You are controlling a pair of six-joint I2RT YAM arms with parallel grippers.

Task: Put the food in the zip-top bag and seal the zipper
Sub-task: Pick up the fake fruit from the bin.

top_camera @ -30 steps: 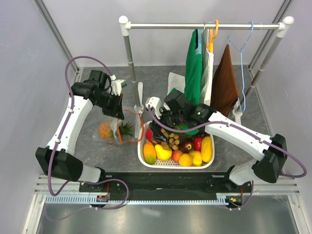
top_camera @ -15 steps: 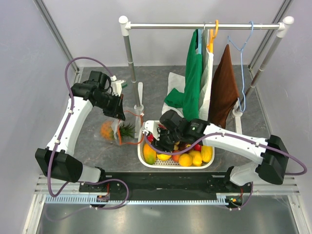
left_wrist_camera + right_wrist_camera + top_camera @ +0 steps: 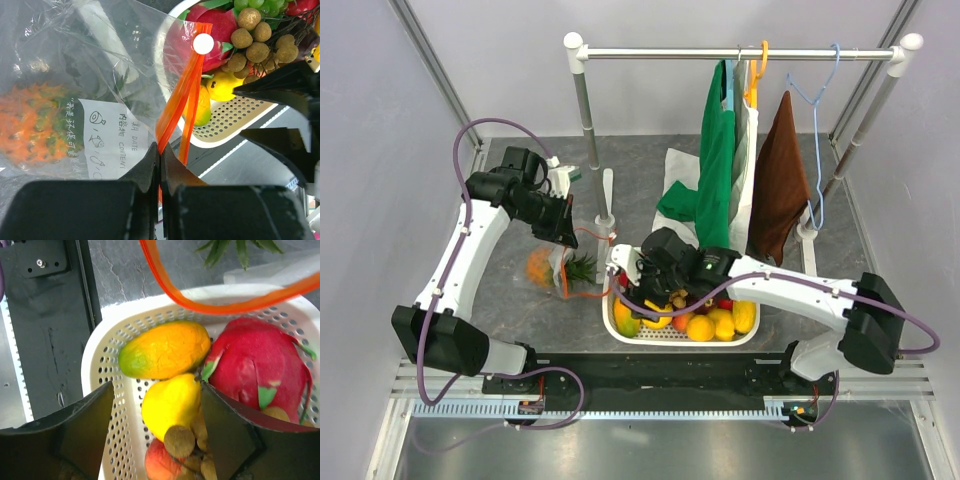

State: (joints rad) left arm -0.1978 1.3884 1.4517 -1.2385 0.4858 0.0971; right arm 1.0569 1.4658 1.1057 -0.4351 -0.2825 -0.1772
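Right wrist view: right jaws, apart, are straddling yellow fruit (image 3: 170,402); touching red fruit (image 3: 255,365) could block closing. Left jaws are clamping zipper (image 3: 180,95).

The clear zip-top bag (image 3: 100,60), orange pineapple (image 3: 30,125) inside, spreads ahead of the left gripper (image 3: 160,155), whose closed jaws pinch its orange-red zipper (image 3: 182,95), strips parted, while a yellow lemon-like piece (image 3: 170,402) lies between the wide-apart fingers of the right gripper (image 3: 155,432)

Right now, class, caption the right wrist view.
Open right gripper straddles a yellow fruit in the white basket, zipper arcing above.
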